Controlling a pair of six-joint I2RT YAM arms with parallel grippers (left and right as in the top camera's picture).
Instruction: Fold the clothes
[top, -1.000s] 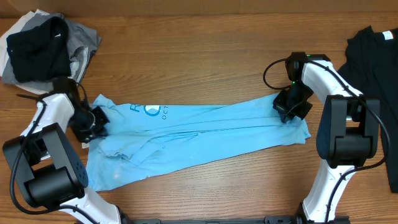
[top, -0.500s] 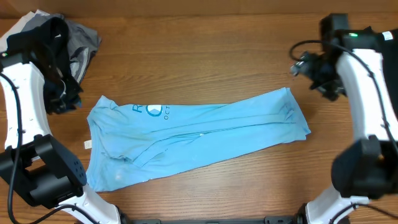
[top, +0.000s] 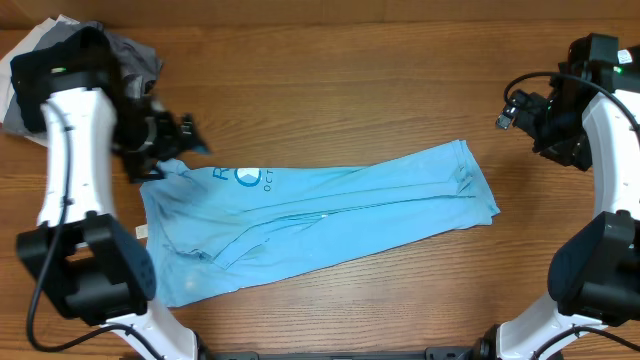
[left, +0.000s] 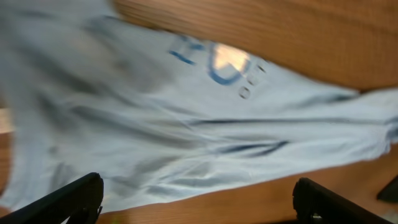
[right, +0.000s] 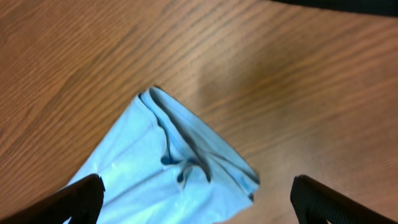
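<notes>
A light blue T-shirt (top: 310, 225) with a blue print lies flat and lengthwise across the middle of the wooden table. My left gripper (top: 185, 138) hovers above the shirt's upper left corner, open and empty. In the left wrist view the shirt (left: 186, 124) is blurred below the wide-spread fingertips (left: 68, 199). My right gripper (top: 512, 112) hangs open above bare table, up and to the right of the shirt's right end. The right wrist view shows that creased end (right: 168, 174) between and beyond the open fingertips (right: 329, 202), with nothing held.
A heap of black and grey clothes (top: 80, 60) sits at the far left corner, right behind my left arm. A strip of black cloth (right: 348, 4) shows along the top edge of the right wrist view.
Both grippers have let go of the shirt's ends and opened. The right one has risen up and to the right. The left one swung away and is back over the shirt's left corner.
</notes>
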